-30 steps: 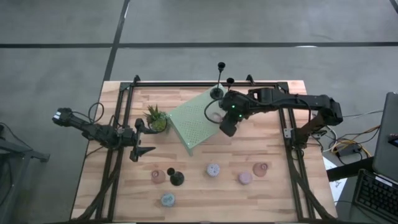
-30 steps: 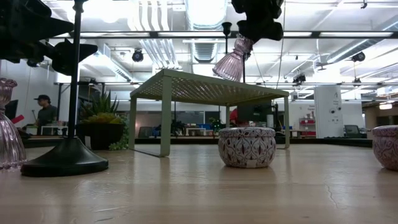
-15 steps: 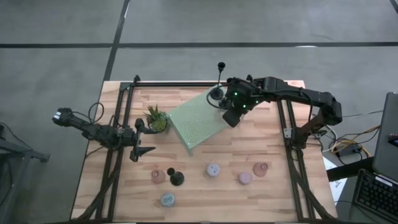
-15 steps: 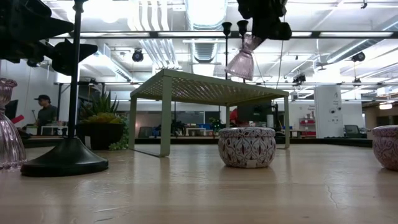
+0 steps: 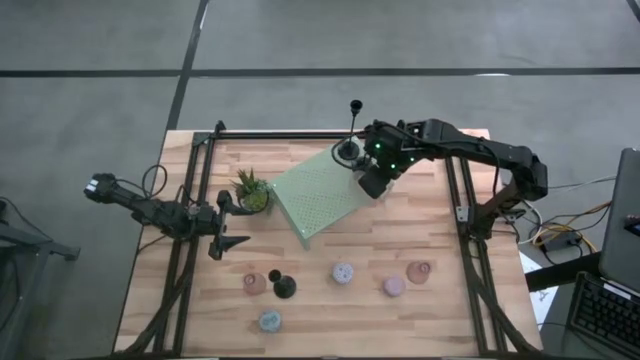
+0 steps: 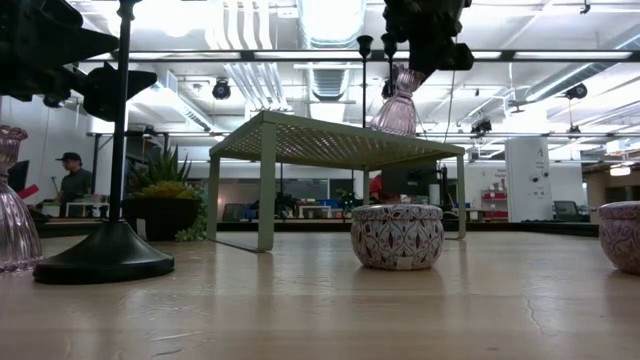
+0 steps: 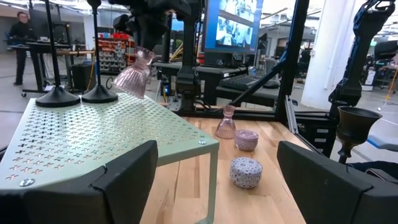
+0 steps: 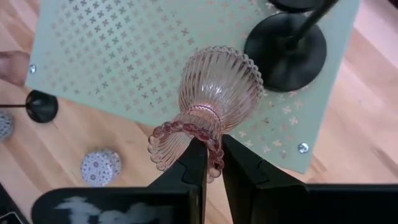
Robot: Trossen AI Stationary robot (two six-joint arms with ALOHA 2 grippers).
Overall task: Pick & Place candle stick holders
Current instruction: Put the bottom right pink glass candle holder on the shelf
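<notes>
Wooden planks make up the table [image 5: 320, 250], which sits in a black frame on a grey floor, and beyond it, seen from table height, a workshop runs back under bright ceiling lights, with a person [image 6: 70, 180] standing far off. Over at nine o'clock the left gripper [image 5: 228, 244] waits above the boards, its fingers spread wide apart and holding nothing. Just beside it, toward one o'clock, stands the plant [image 5: 252, 190]. Down at about seven o'clock sit a pink cup [image 5: 255, 283], a black stick [image 5: 283, 287] touching or nearly touching it, and a blue puck [image 5: 269, 320] nearer the front edge. Middle of the table, the green stand [image 5: 318, 198] lies skewed, one corner pointing toward seven o'clock. At six o'clock there is a patterned puck [image 5: 343, 272] on the boards. On the stand's far corner, about twelve o'clock, two more black sticks [image 7: 56, 94] rise on round bases, close together. Right next to them the right gripper [image 5: 372, 182] hangs over the stand's edge, its fingers pinched tight on the frilled rim of a glass cup [image 8: 211, 102], which is tilted and held clear above the perforated top, beside a stick base. Toward five o'clock lie a pink puck [image 5: 394, 287] and another cup [image 5: 418, 271], near each other.
</notes>
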